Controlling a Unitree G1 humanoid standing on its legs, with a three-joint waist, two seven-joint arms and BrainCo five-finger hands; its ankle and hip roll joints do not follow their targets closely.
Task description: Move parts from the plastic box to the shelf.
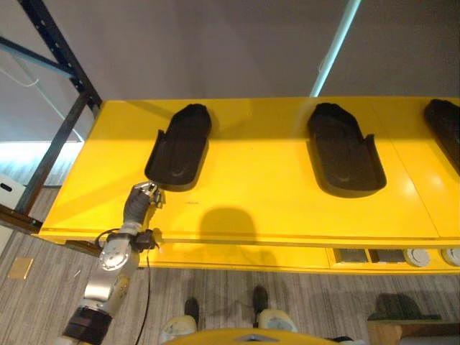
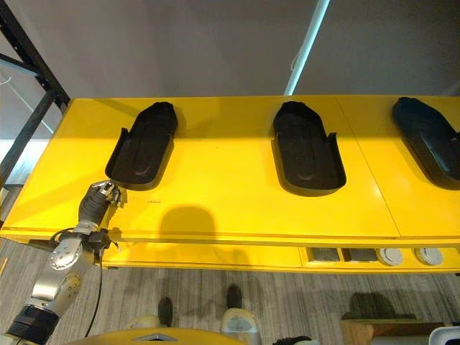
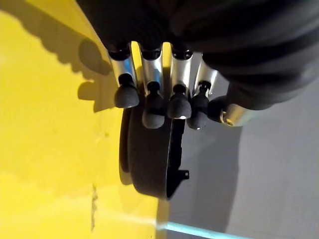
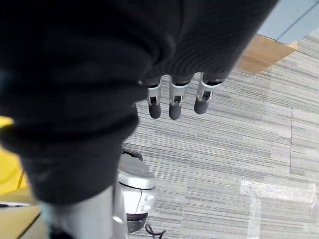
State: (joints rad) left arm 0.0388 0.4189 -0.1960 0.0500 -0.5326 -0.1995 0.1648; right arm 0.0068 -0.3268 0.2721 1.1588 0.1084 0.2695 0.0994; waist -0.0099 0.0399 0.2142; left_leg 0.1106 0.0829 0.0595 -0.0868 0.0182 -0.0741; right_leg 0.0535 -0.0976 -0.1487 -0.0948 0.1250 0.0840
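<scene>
Three black moulded parts lie on the yellow shelf (image 1: 266,194): one at the left (image 1: 180,147), one in the middle (image 1: 345,151) and one at the right edge (image 1: 445,129). My left hand (image 1: 144,195) moves above the shelf just short of the left part's near end, apart from it. In the left wrist view its fingers (image 3: 149,107) hang relaxed and hold nothing, with the left part (image 3: 149,159) lying past them. Over the grey carpet my right hand (image 4: 174,102) hangs low with straight, empty fingers.
A dark metal upright (image 1: 65,129) frames the shelf's left side. Under the shelf's front edge at the right, a lower level holds small grey and round white items (image 1: 417,256). A wooden box (image 1: 402,330) stands on the floor at the lower right.
</scene>
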